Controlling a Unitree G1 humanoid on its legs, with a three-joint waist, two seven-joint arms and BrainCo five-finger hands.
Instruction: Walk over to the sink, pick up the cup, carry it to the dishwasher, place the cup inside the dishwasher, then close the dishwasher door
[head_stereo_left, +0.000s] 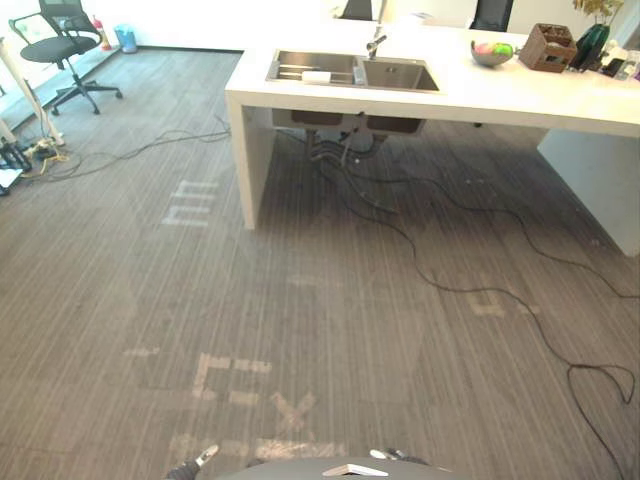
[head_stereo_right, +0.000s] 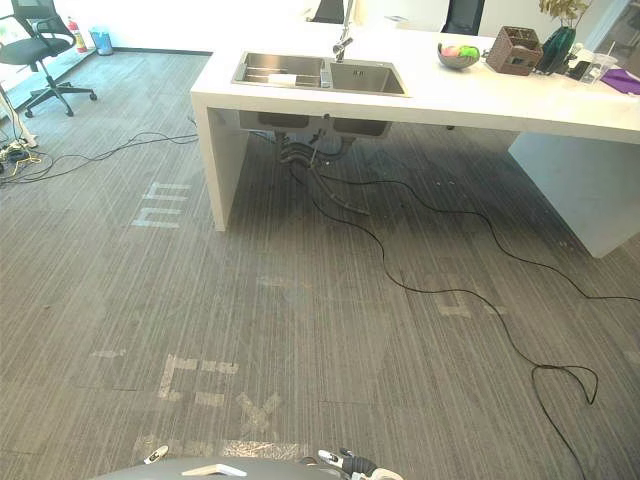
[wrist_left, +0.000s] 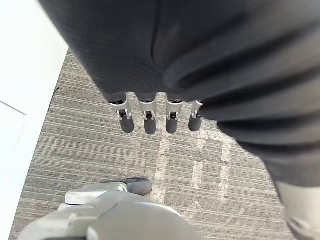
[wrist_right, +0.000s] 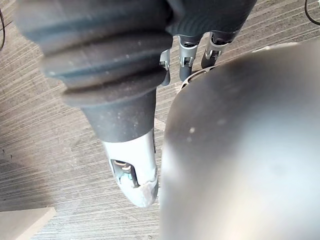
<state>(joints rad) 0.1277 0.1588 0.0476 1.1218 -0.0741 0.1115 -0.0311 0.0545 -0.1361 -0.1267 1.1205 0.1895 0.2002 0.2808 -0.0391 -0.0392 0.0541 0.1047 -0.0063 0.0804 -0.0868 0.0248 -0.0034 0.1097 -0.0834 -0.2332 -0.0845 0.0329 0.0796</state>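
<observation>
A steel double sink is set in a white counter at the far side of the room, with a faucet behind it. In its left basin lies a small white thing; I cannot tell whether it is the cup. Both hands hang low by my sides, far from the counter. My left hand has straight fingers pointing at the carpet, its thumb apart, holding nothing. My right hand also hangs relaxed and empty, its thumb straight. Their fingertips show at the bottom edge of the left eye view.
Black cables snake over the grey carpet from under the sink. Pale tape marks lie on the floor ahead. On the counter stand a fruit bowl, a brown box and a dark vase. An office chair stands far left.
</observation>
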